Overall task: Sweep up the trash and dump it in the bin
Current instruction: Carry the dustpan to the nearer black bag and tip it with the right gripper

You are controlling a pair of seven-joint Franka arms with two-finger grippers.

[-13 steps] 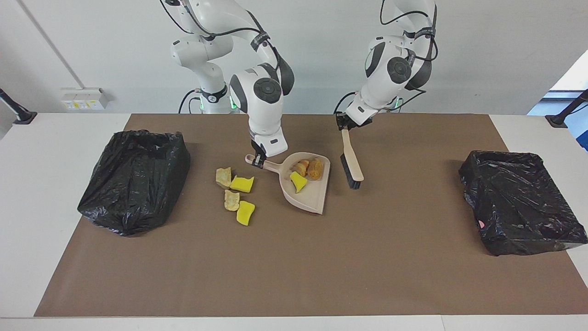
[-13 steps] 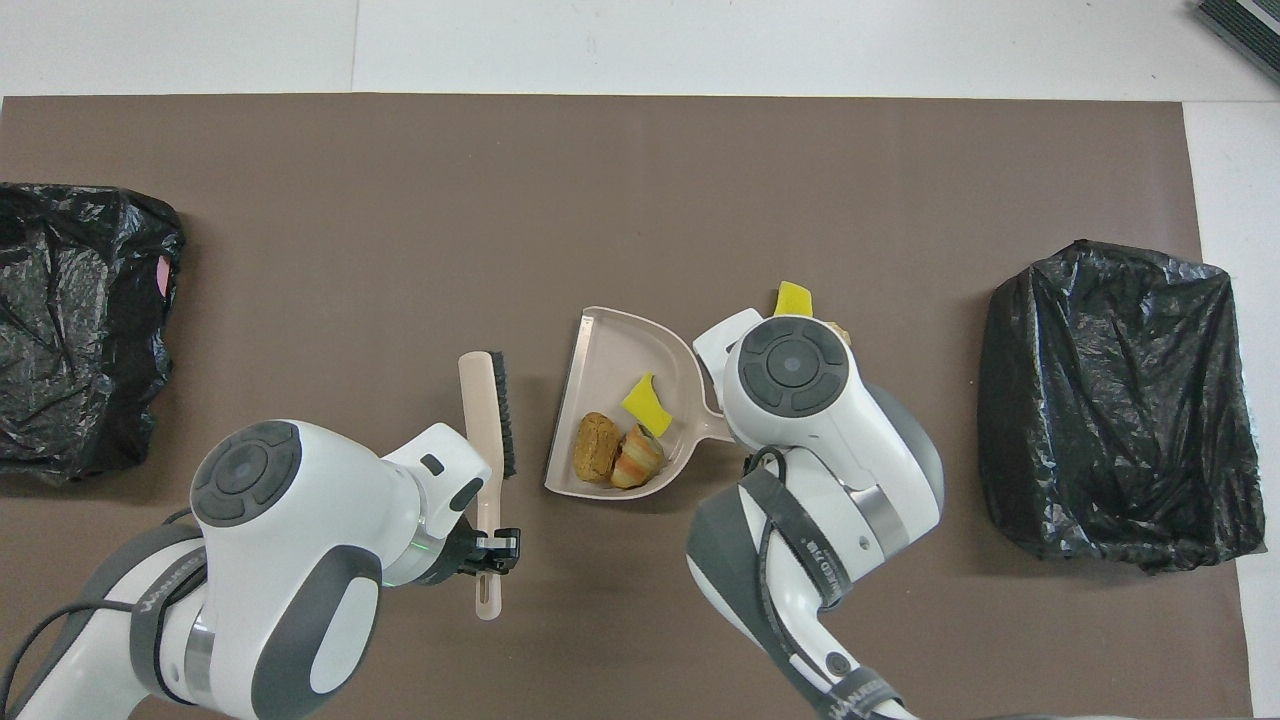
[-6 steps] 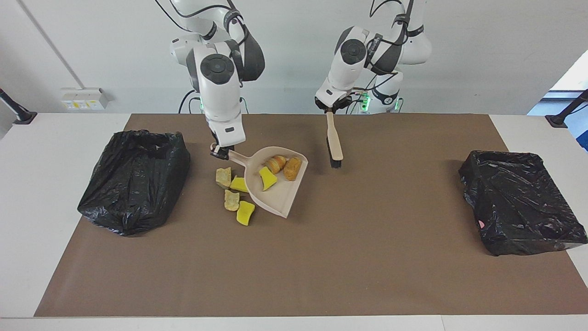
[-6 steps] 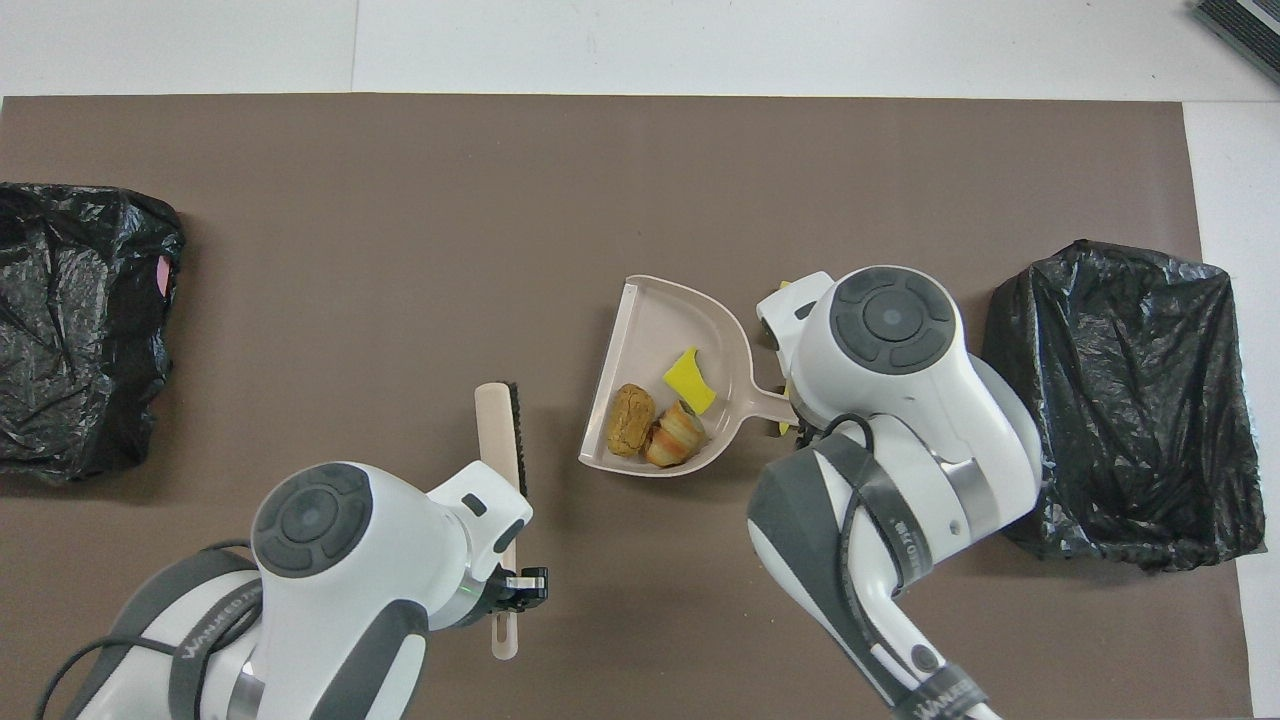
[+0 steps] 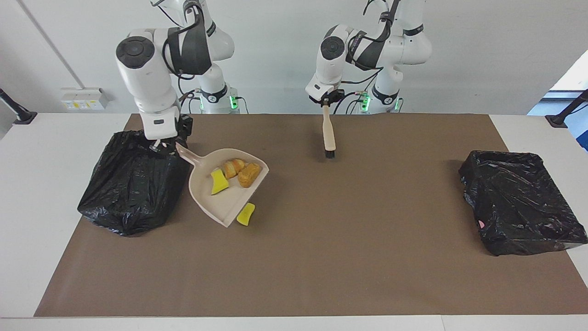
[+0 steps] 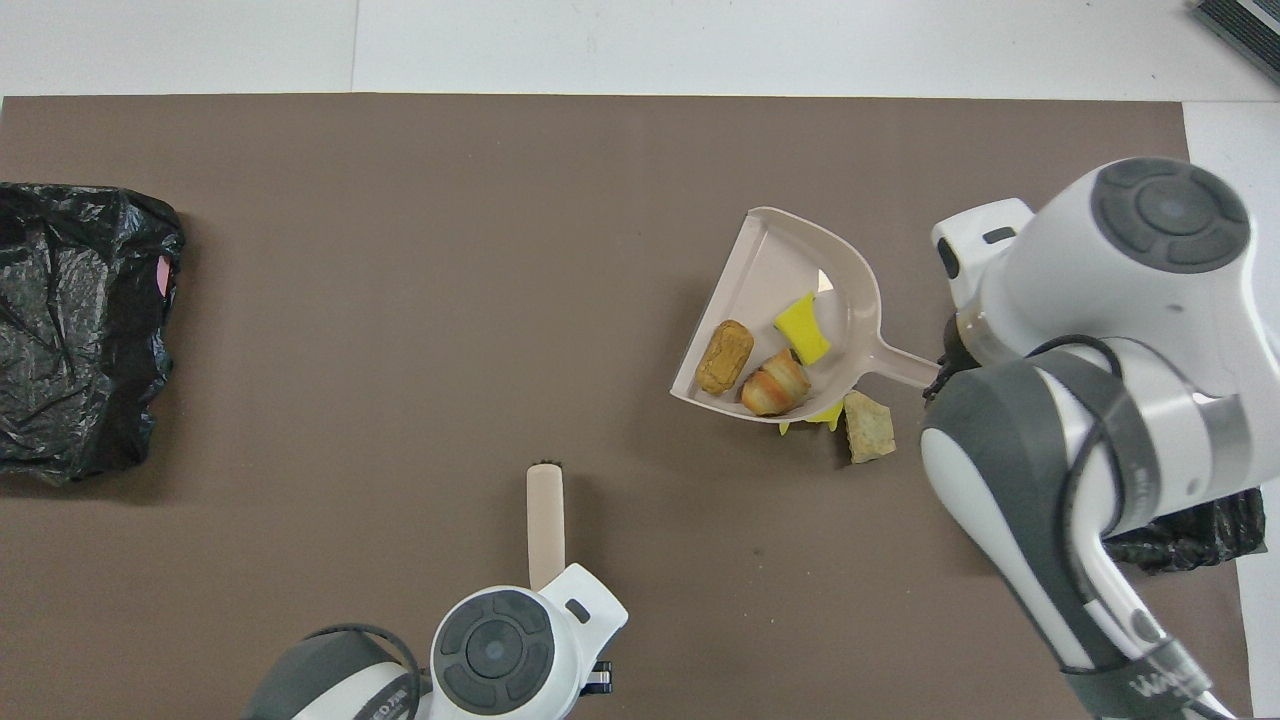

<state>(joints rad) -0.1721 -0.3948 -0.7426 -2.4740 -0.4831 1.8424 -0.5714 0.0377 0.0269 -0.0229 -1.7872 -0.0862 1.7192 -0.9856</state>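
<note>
Over the right arm's end of the table, the right gripper (image 5: 161,143) holds the beige dustpan (image 5: 216,195) by its handle, raised and now alongside the black bin bag (image 5: 133,181); a second ago the pan rested mid-table. It carries three pieces: a yellow sponge chunk (image 5: 218,181) and two bread lumps (image 5: 241,171). The carry has passed over the unswept trash: one yellow chunk (image 5: 246,214) shows at the pan's lip, and the overhead view shows a tan lump (image 6: 866,428) on the mat under the pan. Judgement: dumping is imminent, yet sweeping remains incomplete. The left gripper (image 5: 325,100), clamped on the brush (image 5: 328,134), has drawn back toward its base and is still moving back. A brown mat (image 5: 321,257) covers the white table; a second bin bag (image 5: 519,207) sits at the left arm's end; a plain white wall stands above.
</note>
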